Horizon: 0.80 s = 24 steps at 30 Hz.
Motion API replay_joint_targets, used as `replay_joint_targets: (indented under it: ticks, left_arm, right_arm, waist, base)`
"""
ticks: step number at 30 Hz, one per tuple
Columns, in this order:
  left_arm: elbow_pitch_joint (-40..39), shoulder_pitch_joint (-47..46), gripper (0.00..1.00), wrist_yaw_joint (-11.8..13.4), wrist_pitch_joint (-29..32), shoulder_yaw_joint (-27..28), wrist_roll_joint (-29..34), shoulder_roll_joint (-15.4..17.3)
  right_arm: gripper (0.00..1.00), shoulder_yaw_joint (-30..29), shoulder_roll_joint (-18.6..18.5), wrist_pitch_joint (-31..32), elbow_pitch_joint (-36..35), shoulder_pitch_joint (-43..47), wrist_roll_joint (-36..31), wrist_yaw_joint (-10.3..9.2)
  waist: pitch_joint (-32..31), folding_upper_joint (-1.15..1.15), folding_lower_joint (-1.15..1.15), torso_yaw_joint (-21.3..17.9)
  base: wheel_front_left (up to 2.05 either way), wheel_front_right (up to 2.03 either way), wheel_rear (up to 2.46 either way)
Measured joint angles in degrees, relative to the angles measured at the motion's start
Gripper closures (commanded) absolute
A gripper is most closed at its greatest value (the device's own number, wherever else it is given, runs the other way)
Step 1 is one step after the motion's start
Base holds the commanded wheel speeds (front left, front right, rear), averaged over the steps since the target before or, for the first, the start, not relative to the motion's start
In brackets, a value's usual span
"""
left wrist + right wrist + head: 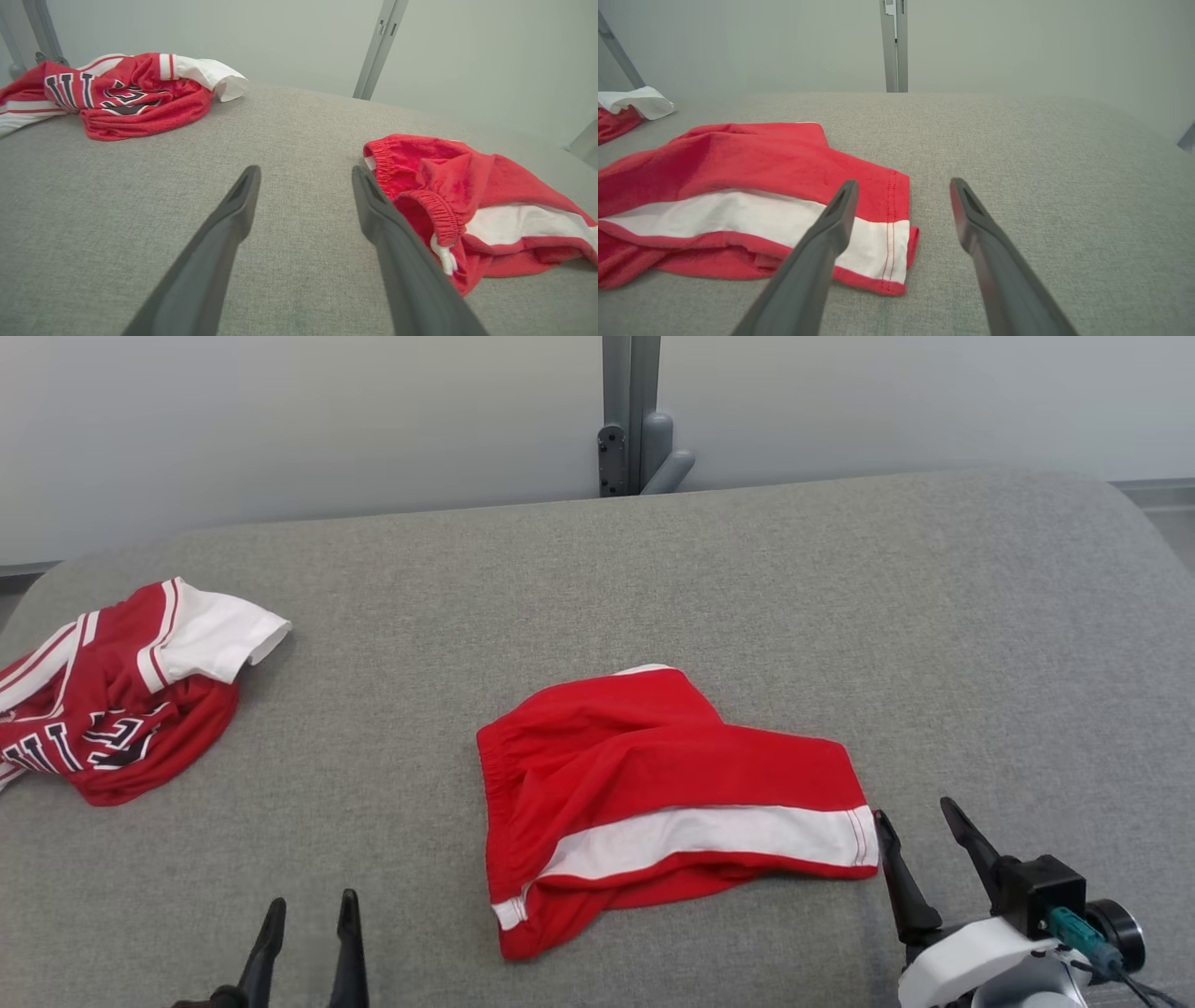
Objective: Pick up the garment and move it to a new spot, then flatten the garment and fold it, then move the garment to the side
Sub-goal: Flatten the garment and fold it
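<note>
The garment (653,784) is a pair of red shorts with a white side stripe, lying loosely folded in the middle of the grey padded table (840,616). Its elastic waistband (420,205) faces my left gripper (306,175), which stands open just to its left. The left gripper (313,905) rises at the lower left of the head view, empty. My right gripper (920,817) is open at the lower right, its left finger close to the shorts' hem (896,228). Nothing is between either pair of fingers.
A second red and white garment with dark lettering (121,700) lies crumpled at the table's left edge, also seen as a heap (121,93) in the left wrist view. A grey post (630,415) stands behind the table against a pale wall. The table to the right of the shorts is bare.
</note>
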Motion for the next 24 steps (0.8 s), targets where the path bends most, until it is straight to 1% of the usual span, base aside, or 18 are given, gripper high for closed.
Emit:
replay_joint_targets:
  ticks: [3,4,5,9,11,15,24]
  left_arm:
    - [0.88,-1.55,0.0,-0.11,0.0,-3.12,-0.67,-0.07]
    - [1.62,-2.69,0.0,-0.27,-0.01,-5.82,-1.23,0.37]
    - [2.05,-3.04,0.0,-0.27,0.0,-7.06,-1.91,0.57]
    - [2.9,-4.7,0.0,-0.27,1.14,-11.35,-5.05,1.67]
    - [2.82,-5.46,0.0,-0.27,1.74,-13.28,-5.37,2.69]
    - [2.56,-6.44,0.0,-0.27,2.76,-15.72,-7.56,3.61]
    - [3.59,-7.98,0.0,-0.27,3.48,-17.9,-9.7,5.09]
  right_arm:
    - [0.0,0.76,-0.43,0.68,4.6,-3.53,0.67,0.0]
    - [0.0,1.65,-0.79,2.49,7.27,-6.43,0.92,0.0]
    - [0.0,1.96,-0.87,3.6,8.65,-7.7,1.18,0.0]
    - [0.0,4.61,-1.0,6.73,12.7,-11.79,2.91,0.0]
    - [0.0,6.14,-1.23,7.42,13.94,-13.39,3.33,0.0]
    - [0.0,7.21,-1.32,7.64,16.07,-15.37,5.04,0.0]
    - [0.0,8.59,-1.27,6.89,19.57,-17.6,7.11,0.0]
  waist:
    - [0.81,0.0,0.0,-0.37]
    - [1.38,0.0,0.0,-0.62]
    - [1.64,0.0,0.0,-0.74]
    - [2.69,0.0,0.0,-1.06]
    - [3.25,0.0,0.0,-1.08]
    - [4.25,0.0,0.0,-0.8]
    - [5.79,0.0,0.0,-0.48]
  base:
    - [0.0,0.0,0.0]
    - [0.0,0.0,0.0]
    - [0.0,0.0,0.0]
    - [0.0,0.0,0.0]
    - [0.0,0.0,0.0]
    - [0.0,0.0,0.0]
    - [0.0,0.0,0.0]
